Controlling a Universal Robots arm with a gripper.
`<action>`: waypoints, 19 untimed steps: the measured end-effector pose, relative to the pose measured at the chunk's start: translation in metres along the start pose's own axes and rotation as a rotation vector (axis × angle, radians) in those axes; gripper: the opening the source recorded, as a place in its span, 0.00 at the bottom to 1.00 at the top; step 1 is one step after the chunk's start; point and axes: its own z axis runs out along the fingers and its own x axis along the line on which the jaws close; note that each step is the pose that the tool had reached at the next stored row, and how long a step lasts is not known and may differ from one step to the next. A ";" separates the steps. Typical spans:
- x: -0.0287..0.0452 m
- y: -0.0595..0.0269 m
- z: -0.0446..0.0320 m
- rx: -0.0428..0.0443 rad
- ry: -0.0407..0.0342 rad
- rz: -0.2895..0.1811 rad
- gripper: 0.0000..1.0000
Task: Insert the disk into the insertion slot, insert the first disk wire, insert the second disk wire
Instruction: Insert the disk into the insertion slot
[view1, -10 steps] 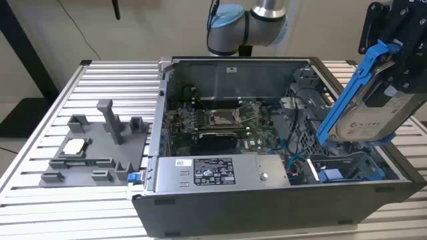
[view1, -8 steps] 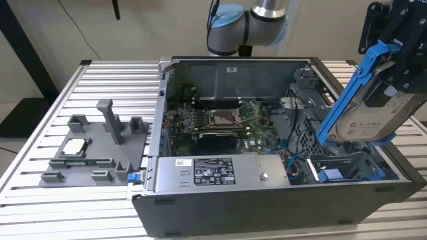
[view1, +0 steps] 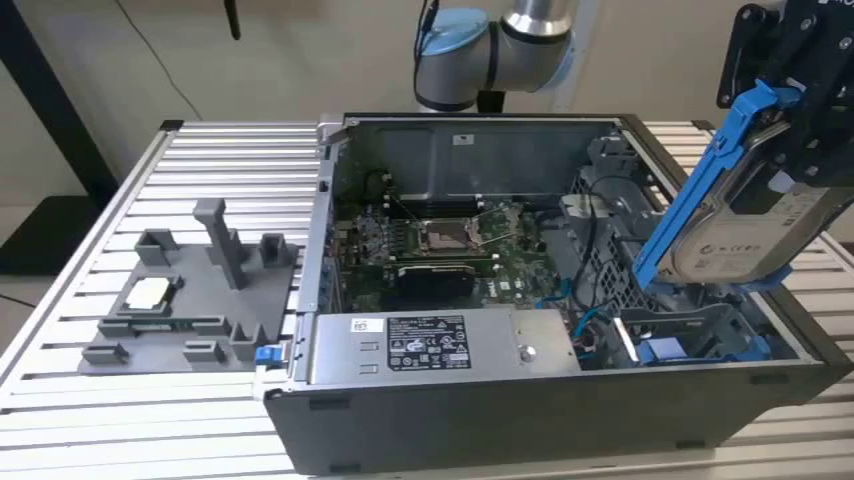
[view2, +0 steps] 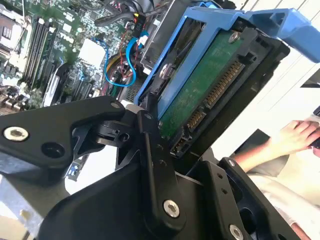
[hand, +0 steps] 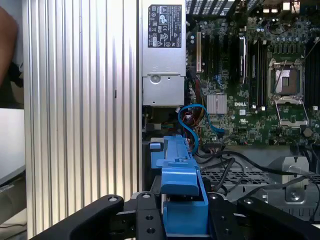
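The disk (view1: 741, 225), gripped by the pincer (view1: 798, 135), is held upright and clear above the slot (view1: 687, 330) in the near corner of the case (view1: 534, 430), at the exterior view's right; all three insertions are judged not yet done.

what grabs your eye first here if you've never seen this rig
The bright blue-framed disk stands out first, held upright in the air by the black gripper at the exterior view's right, just above the insertion slot. Next comes the open computer case in the middle of the table, its green motherboard laid bare.
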 end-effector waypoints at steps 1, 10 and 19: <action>0.0000 0.0000 0.0000 0.0000 -0.0001 0.000 0.33; -0.0001 -0.0004 0.0087 0.0000 0.0001 0.000 0.33; -0.0001 -0.0008 0.0163 0.0000 0.0001 0.000 0.33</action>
